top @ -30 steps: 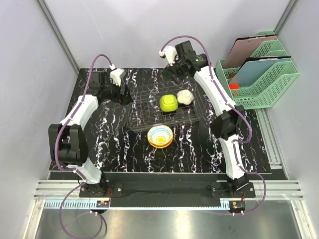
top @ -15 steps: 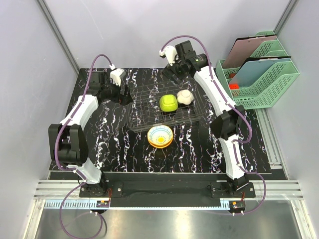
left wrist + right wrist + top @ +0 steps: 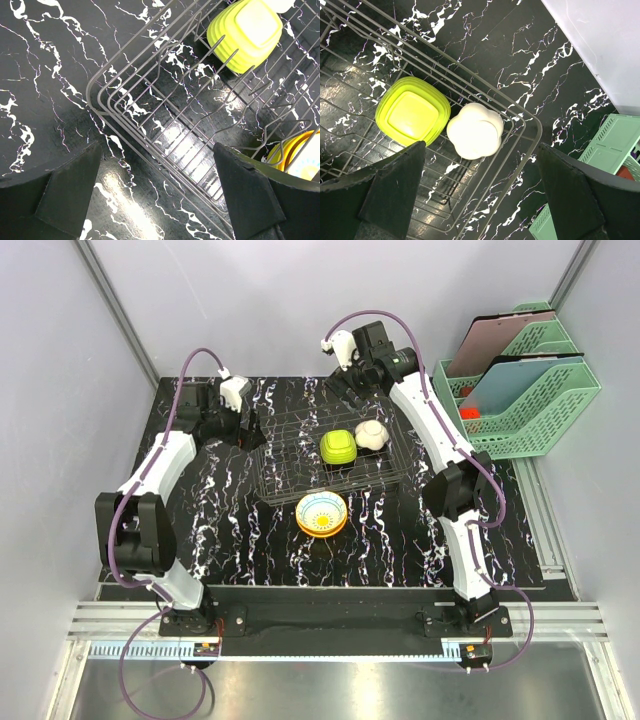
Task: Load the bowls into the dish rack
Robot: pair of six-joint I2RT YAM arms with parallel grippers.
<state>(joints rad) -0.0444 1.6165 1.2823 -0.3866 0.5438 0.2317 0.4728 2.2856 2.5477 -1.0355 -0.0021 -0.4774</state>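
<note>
Black marble-patterned tabletop (image 3: 220,520) bearing low grey wire dish rack (image 3: 285,475). Left gripper (image 3: 157,150) spread wide, empty, over rack's corner; right gripper (image 3: 481,146) wide above it. Upturned inside rack: lime green ribbed bowl (image 3: 338,447) beside white scalloped bowl (image 3: 372,434). Orange-rimmed patterned bowl (image 3: 321,513) upright just before rack.

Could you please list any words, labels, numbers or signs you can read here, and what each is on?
None can be read. The lime green bowl, white bowl, dish rack and file trays show no lettering; the ticked strip along the near edge is too small to read.
</note>
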